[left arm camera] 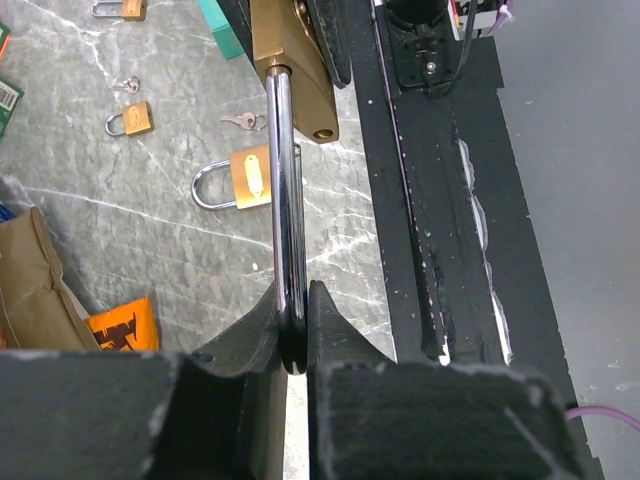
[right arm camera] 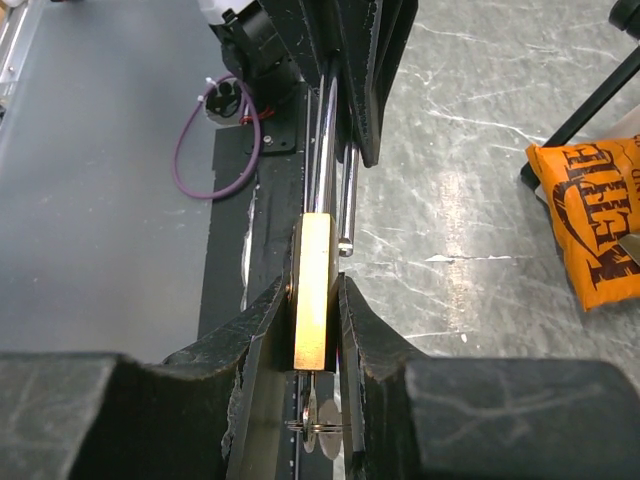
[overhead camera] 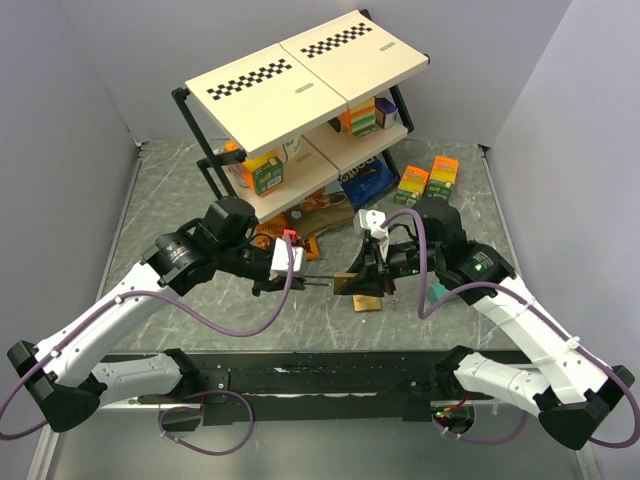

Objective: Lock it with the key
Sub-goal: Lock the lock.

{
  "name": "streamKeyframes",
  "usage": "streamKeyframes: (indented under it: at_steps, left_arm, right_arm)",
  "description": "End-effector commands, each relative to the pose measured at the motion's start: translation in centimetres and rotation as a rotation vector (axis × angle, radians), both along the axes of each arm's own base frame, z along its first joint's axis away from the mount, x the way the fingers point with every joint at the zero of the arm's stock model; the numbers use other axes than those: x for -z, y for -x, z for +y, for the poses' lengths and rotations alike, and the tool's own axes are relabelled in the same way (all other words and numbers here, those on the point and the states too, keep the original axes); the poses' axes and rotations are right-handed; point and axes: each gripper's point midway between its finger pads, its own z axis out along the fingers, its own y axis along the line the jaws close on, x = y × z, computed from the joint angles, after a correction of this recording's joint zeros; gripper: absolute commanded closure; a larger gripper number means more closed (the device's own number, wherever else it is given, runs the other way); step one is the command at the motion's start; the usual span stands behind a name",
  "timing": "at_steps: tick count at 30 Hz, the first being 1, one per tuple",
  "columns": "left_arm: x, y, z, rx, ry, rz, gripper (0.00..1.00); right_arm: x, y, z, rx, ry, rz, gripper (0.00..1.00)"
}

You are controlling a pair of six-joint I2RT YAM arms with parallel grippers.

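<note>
From the top, the left pincer (overhead camera: 300,272) and the right pincer (overhead camera: 362,278) meet in the middle, well above the tabletop (overhead camera: 180,200). The gold padlock (overhead camera: 350,284) is held up between them. A second padlock (overhead camera: 366,303) lies flat on the tabletop right below it. At the back stands a shelf (overhead camera: 300,80) with boxes on it.

From the left wrist, the left pincer is pressed tight on the silver loop (left arm camera: 283,200) of the padlock. The loop runs away from the pincer to the gold body. One hole in that body has nothing in it. Down on the tabletop are the second padlock, a small padlock (left arm camera: 130,120) and some little keys (left arm camera: 243,121) between them. An orange bag (left arm camera: 125,325) lies near the pincer.

From the right wrist, the right pincer pinches the gold body from both sides. One end of the loop is out of the body and sits just beside it, so the padlock is open. A silver key (right arm camera: 320,428) hangs from the near end of the padlock, between the fingers.
</note>
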Motion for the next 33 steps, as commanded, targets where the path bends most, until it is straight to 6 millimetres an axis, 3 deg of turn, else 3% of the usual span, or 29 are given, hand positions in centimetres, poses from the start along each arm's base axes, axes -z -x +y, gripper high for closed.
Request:
streamKeyframes:
  at_steps: [1,19,33]
  left_arm:
    - [-2.5,1.2,-1.0,0.080,0.093,-0.012,0.98]
    - [-3.7,1.8,-1.8,0.147,0.134,0.006,0.99]
    - [-4.3,0.1,-3.0,0.091,0.204,-0.049,0.99]
  right_arm:
    - [-4.7,-0.5,1.0,-0.025,-0.128,-0.197,1.00]
    - [-4.3,-1.2,3.2,-0.053,-0.151,-0.366,1.00]
    - [-4.6,1.3,5.0,-0.168,-0.207,-0.211,1.00]
